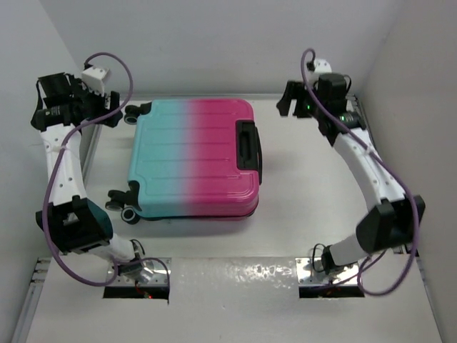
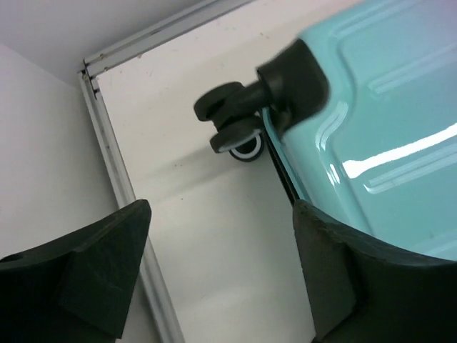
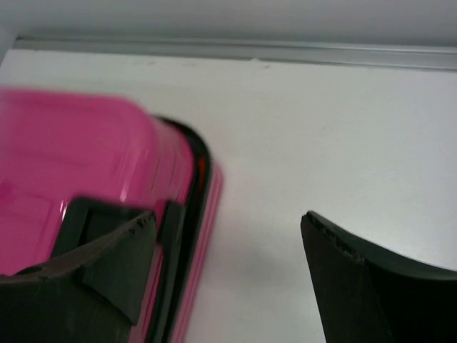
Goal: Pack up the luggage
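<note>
The luggage (image 1: 193, 157) lies flat and closed in the middle of the table, teal on the left, pink on the right, with a black handle (image 1: 248, 143) on the right side and black wheels (image 1: 136, 112) on the left side. My left gripper (image 1: 114, 114) is open and empty, just left of the far-left wheel; its view shows that wheel (image 2: 235, 125) and the teal shell (image 2: 385, 107). My right gripper (image 1: 287, 103) is open and empty beyond the far-right corner; its view shows the pink shell (image 3: 86, 157).
White walls enclose the table on the left, back and right. A metal rail (image 2: 121, 186) runs along the left edge and another (image 3: 285, 51) along the back. Purple cables loop off both arms.
</note>
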Available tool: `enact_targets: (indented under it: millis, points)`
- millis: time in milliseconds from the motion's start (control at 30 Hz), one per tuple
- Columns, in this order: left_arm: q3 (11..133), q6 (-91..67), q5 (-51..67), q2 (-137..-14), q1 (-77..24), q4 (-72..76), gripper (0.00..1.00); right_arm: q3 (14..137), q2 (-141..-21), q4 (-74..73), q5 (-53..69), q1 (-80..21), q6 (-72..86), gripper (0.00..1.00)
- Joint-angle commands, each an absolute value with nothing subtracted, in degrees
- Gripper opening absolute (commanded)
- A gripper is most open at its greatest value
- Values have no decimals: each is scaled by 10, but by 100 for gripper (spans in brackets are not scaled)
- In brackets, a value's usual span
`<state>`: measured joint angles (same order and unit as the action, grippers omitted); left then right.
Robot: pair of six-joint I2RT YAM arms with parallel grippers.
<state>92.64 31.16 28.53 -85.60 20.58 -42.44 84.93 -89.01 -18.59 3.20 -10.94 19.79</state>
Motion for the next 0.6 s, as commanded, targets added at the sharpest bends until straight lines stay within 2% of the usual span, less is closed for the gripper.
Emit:
enact_targets:
  millis: [0,67,167,200,267,300,367,433,500,567]
  points:
    - [969,466,344,-805,210,-536,79,692,-790,-189,139,-129,147,80]
    - [968,531,349,-785,209,-590,88,566,-705,-140,143,-153,136,77]
    - [954,533,301,-778,201,-617,89,469,-636,-94,124,-206,141,69]
    - [942,508,274,-779,200,-604,89,465,-629,-110,99,-225,151,59]
    - [926,428,176,-775,200,-549,84,468,-622,-135,49,-229,191,46]
    - [905,410,139,-774,200,-532,83,473,-623,-166,7,-229,202,36]
    - [879,401,84,-767,201,-519,81,484,-627,-189,2,-232,210,28]
    - [831,408,78,-752,201,-520,81,484,-630,-205,-4,-236,212,29]
    - [785,407,94,-737,201,-519,81,482,-631,-199,17,-237,211,40]
    - [767,386,125,-716,201,-514,81,492,-630,-194,30,-237,211,41]
